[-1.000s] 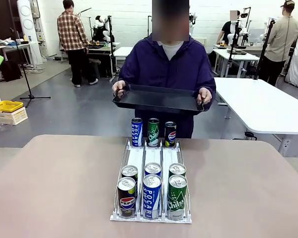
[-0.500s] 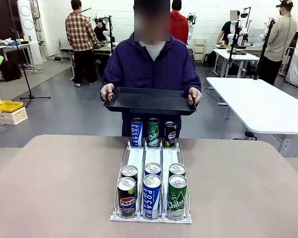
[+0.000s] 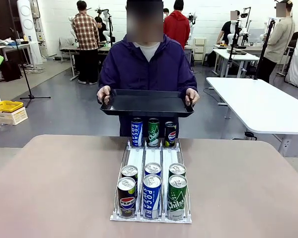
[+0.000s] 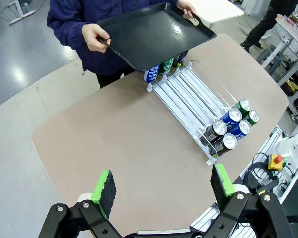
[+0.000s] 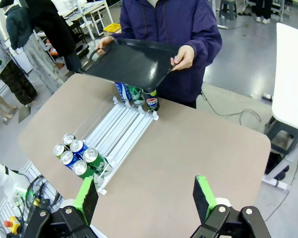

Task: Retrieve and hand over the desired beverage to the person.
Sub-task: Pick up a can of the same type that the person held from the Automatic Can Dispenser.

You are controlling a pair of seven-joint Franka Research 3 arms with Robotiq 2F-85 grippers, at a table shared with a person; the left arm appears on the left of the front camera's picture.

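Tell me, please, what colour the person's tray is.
The tray is black; front view shows it best.

Nine cans (image 3: 152,196), one wire rack (image 3: 138,157), one black tray (image 3: 146,101), one table (image 3: 54,183).

We see a tan table (image 3: 49,188); a white three-lane can rack (image 3: 152,157) lies flat at its middle.

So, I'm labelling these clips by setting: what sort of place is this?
Likely a lab or workshop hall: white worktables, a bare grey floor with a yellow crate, and a can rack on the tan table.
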